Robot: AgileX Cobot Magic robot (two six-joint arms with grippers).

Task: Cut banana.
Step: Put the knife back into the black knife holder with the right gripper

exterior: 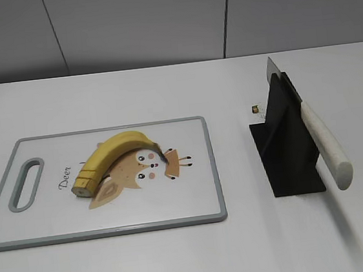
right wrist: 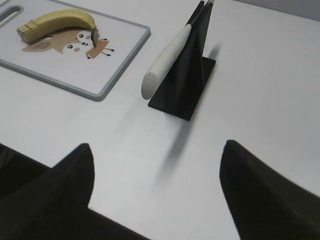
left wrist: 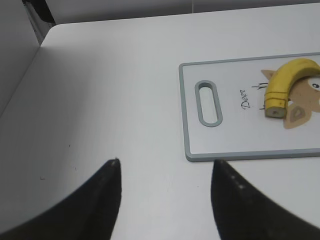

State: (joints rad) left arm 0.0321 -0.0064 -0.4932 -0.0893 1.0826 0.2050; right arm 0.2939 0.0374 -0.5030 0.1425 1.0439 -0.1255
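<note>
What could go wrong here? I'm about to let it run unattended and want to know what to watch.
The knife leans in a black stand with its handle jutting past the base; a clumsy grab could tip the stand or drop the blade. The banana lies loose and curved on the cutting board, so it may roll or slide under the blade unless held. The board itself could shift on the smooth table.
</note>
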